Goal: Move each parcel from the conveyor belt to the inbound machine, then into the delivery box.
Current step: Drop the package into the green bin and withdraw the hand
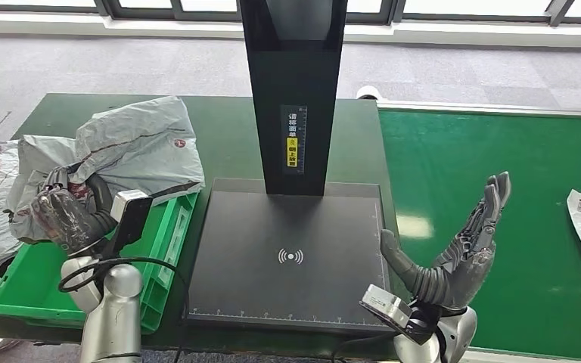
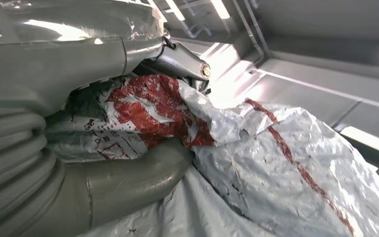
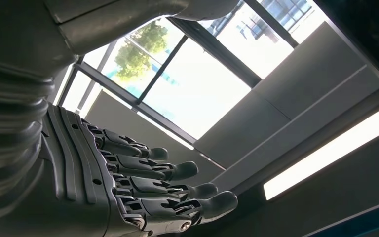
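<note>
Head view: left hand (image 1: 64, 215) grips a crumpled grey plastic mailer parcel with red print (image 1: 140, 147) over the green plastic delivery box (image 1: 26, 291) at the bench's left end. Right hand (image 1: 461, 249) spread wide, empty, raised between black inbound scanner platform (image 1: 291, 257) and green conveyor belt (image 1: 492, 159).

Grey carpet (image 1: 159, 64) is seen beyond the dark green table (image 1: 231, 125); a row of windows (image 1: 439, 7) is set along the far wall, and trees (image 3: 143, 44) are glimpsed outside
</note>
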`<act>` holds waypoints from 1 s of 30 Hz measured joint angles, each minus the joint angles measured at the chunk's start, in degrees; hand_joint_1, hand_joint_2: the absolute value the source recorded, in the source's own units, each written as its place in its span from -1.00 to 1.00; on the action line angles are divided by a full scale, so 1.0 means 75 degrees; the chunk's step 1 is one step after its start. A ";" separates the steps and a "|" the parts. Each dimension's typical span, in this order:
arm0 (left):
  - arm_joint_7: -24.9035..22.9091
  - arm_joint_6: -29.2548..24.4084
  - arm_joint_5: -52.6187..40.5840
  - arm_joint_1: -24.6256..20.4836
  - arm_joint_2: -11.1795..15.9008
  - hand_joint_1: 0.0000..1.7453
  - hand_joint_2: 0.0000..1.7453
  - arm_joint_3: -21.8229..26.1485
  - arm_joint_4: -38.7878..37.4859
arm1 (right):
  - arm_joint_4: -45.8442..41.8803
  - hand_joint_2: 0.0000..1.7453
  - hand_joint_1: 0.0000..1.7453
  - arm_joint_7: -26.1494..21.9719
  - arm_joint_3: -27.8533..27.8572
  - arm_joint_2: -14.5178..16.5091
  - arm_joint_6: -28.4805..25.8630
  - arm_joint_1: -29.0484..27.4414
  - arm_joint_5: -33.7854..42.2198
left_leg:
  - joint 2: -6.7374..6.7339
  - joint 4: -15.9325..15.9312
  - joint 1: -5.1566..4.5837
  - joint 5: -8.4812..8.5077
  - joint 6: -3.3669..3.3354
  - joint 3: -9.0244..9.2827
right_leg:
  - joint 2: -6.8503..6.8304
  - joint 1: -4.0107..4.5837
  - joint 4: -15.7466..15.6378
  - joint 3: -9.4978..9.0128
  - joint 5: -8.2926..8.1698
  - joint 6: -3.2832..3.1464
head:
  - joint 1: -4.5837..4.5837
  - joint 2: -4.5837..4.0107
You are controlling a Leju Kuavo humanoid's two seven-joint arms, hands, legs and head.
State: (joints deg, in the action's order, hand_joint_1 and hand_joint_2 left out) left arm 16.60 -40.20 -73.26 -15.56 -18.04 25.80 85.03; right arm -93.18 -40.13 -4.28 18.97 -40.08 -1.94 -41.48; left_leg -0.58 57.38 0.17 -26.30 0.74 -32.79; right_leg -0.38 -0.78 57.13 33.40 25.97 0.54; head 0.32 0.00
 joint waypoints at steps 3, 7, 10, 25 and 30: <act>0.0045 -0.0001 0.0017 -0.0033 -0.0021 1.00 1.00 0.0331 -0.0153 | 0.0000 1.00 -1.00 0.0000 0.0001 0.0000 -0.0001 -0.0002 -0.0004 | 0.0000 0.0000 -0.0001 -0.0001 0.0000 -0.0004 | 0.0000 -0.0001 -0.0001 0.0001 0.0000 0.0000 | 0.0001 0.0000; 0.0124 -0.0003 0.0093 -0.0080 -0.0034 1.00 1.00 0.0495 -0.0243 | 0.0000 1.00 -1.00 0.0000 0.0003 0.0000 -0.0001 -0.0002 -0.0007 | 0.0000 0.0001 -0.0001 -0.0002 -0.0001 -0.0007 | 0.0000 -0.0002 -0.0003 0.0001 0.0000 0.0001 | 0.0001 0.0000; 0.0130 -0.0002 0.0098 -0.0080 -0.0034 1.00 1.00 0.0500 -0.0246 | 0.0000 1.00 -1.00 0.0000 0.0003 0.0000 -0.0001 -0.0002 -0.0007 | 0.0000 0.0001 -0.0001 -0.0002 -0.0001 -0.0007 | 0.0000 -0.0002 -0.0003 0.0001 0.0000 0.0001 | 0.0001 0.0000; 0.1512 -0.0004 0.1282 -0.1047 -0.0217 -1.00 1.00 0.2958 -0.1205 | 0.0312 1.00 -1.00 0.0003 0.0002 0.0000 0.0002 -0.0051 -0.0191 | 0.0005 -0.0009 -0.0001 0.0000 0.0004 0.0021 | -0.0010 -0.0003 0.0006 -0.0022 0.0001 -0.0002 | 0.0001 0.0000; 0.1553 -0.0009 0.1440 -0.1033 -0.0220 -1.00 1.00 0.3003 -0.1154 | 0.0432 1.00 -1.00 0.0011 0.0001 0.0000 0.0002 -0.0048 -0.0238 | 0.0005 -0.0011 -0.0001 0.0001 0.0005 0.0026 | -0.0010 -0.0003 0.0008 -0.0025 0.0001 -0.0002 | 0.0001 0.0000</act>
State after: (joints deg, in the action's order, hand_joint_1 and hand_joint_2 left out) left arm 28.24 -40.26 -62.46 -23.31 -19.69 48.32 76.38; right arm -89.94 -40.05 -4.28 18.97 -40.06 -2.30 -43.27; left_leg -0.54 57.30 0.15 -26.29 0.78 -32.60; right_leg -0.46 -0.81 57.20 33.22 25.97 0.53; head 0.33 0.00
